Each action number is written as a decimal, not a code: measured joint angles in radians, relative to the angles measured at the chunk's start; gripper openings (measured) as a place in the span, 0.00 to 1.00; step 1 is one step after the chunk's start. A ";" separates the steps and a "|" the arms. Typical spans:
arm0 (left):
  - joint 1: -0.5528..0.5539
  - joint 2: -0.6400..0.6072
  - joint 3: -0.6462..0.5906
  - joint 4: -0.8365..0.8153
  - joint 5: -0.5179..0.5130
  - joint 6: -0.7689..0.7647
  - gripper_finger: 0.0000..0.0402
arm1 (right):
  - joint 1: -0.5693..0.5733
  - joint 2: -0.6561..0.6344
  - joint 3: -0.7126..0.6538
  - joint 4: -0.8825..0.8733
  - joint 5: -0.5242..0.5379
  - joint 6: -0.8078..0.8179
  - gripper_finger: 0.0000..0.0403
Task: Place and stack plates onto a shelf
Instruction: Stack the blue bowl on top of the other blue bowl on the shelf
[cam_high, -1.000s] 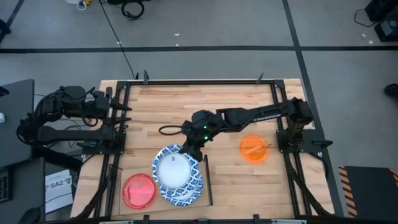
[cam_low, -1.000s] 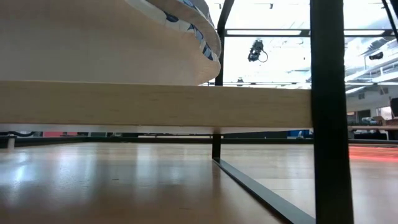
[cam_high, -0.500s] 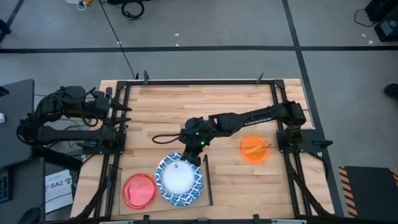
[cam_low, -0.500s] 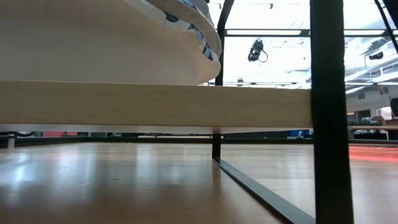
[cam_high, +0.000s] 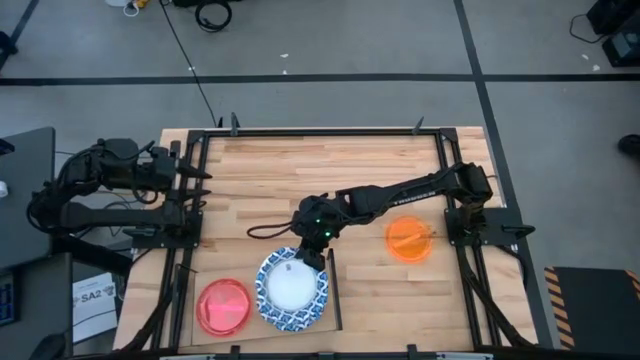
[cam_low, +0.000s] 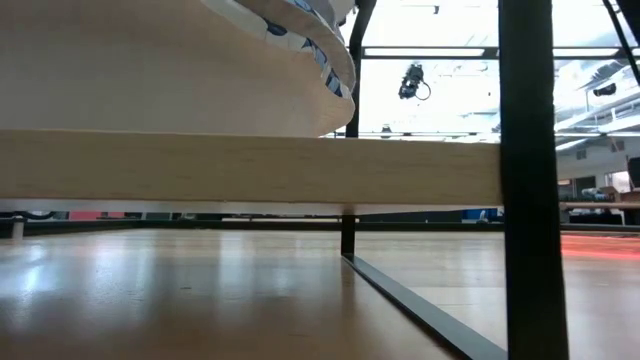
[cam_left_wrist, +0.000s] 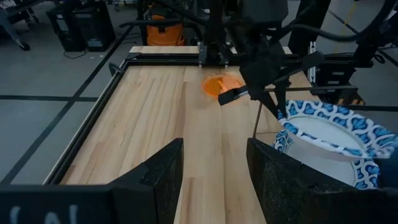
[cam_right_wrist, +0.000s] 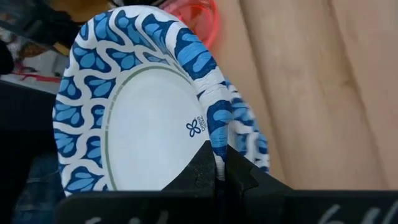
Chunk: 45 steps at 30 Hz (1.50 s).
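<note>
Top blue-and-white plate covers the stack below; count of plates under it can't be told. In the low view the stack is cut off by the upper edge. Shelf mostly hidden beneath plates.

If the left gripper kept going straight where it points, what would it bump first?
The way looks free: the left gripper points along bare tabletop. The right gripper and blue-and-white plate sit off to the side, though depth is unclear.
</note>
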 joint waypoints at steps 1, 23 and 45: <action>0.000 0.000 0.000 0.000 0.000 0.000 0.46 | 0.000 0.000 -0.001 -0.002 0.011 0.000 0.02; 0.000 0.000 0.000 -0.012 0.000 -0.001 0.46 | 0.003 0.000 -0.001 0.000 0.010 -0.052 0.07; 0.000 0.000 0.000 -0.015 0.000 -0.001 0.46 | 0.008 0.000 -0.001 0.005 0.007 -0.060 0.29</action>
